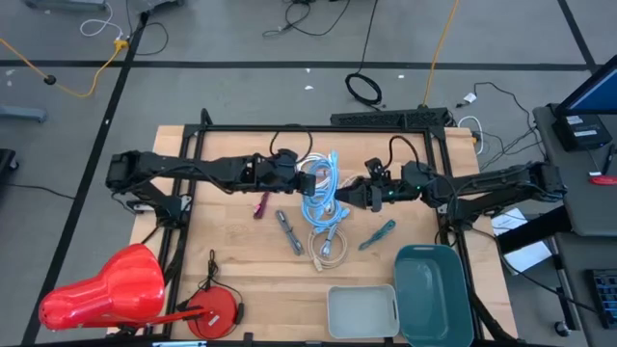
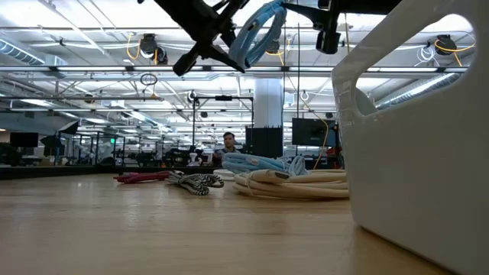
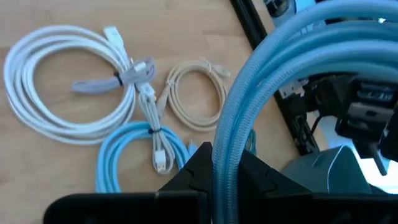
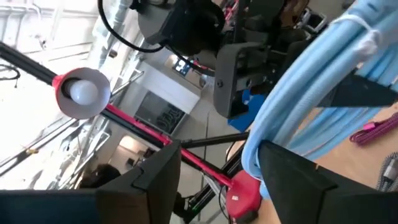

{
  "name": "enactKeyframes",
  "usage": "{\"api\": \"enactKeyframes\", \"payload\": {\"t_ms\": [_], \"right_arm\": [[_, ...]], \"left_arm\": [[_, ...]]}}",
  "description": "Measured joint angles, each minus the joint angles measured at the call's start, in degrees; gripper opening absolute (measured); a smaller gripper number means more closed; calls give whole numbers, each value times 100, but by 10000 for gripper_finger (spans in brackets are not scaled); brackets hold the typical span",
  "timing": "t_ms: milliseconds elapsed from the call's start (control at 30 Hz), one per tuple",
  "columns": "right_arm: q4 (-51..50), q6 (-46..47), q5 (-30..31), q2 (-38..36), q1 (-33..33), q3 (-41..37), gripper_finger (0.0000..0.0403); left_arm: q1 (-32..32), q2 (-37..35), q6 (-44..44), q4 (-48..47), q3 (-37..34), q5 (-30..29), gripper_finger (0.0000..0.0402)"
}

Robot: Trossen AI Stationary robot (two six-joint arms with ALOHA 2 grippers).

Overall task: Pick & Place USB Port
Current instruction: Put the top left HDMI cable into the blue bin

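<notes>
Step in hand, as judged: transfer of the light-blue cable coil [image 1: 321, 176], lifted clear of the bench [image 1: 241, 280].

The coil hangs above the cable pile [image 1: 326, 236], well apart from the teal bin [image 1: 431, 289].

Left gripper [image 3: 221, 177]: fingers pinched on the coil strands, which run between them.

Right gripper [image 4: 217, 171]: fingers spread, one [image 4: 292, 180] touching the coil's lower loop. Whether it bears on the cable cannot be told.

Next move, as judged: the right fingers must close fully on the loop before the left fingers release, then carry it toward the teal bin or the white bin [image 1: 362, 310] beside it.
</notes>
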Motion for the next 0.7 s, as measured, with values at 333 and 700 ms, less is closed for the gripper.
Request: {"api": "enactKeyframes", "payload": {"t_ms": [333, 700], "right_arm": [[-414, -26, -155, 2, -11, 0, 217], [-718, -42, 141, 9, -146, -7, 237]], "left_arm": [[-62, -453, -23, -787, 26, -394, 31], [-222, -648, -198, -1120, 26, -524, 31]]}}
